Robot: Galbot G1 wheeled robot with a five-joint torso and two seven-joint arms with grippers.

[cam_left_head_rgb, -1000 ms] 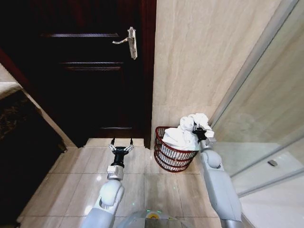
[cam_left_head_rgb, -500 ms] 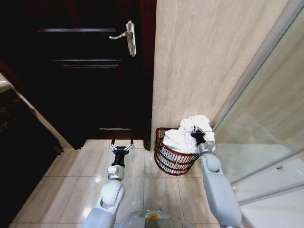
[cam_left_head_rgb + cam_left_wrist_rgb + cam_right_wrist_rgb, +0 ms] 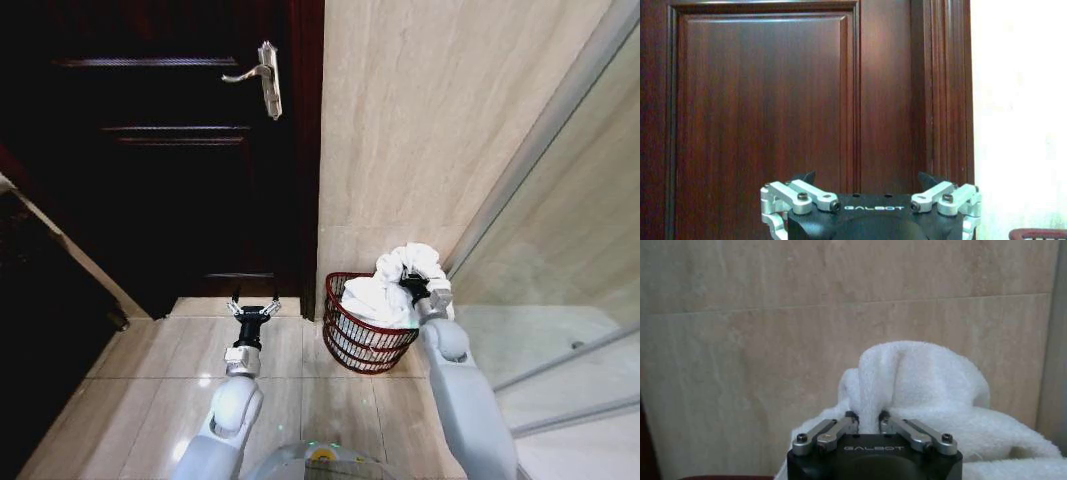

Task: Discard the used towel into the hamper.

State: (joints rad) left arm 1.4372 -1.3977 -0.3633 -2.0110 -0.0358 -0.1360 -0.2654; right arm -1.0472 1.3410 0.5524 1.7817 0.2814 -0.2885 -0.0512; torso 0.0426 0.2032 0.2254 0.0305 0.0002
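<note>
Pinched between the closed fingers of the right gripper (image 3: 412, 284), a fold of the white towel (image 3: 385, 295) is held above the hamper (image 3: 362, 340), into which most of the cloth is bunched. The hamper is set on the tiled floor (image 3: 150, 385) against the beige wall (image 3: 430, 120), just beside the dark door (image 3: 170, 150). The left gripper (image 3: 254, 308) is held low before the door, fingers spread apart on nothing.

White towel (image 3: 400, 285) bunched over wire hamper (image 3: 352, 338).
</note>
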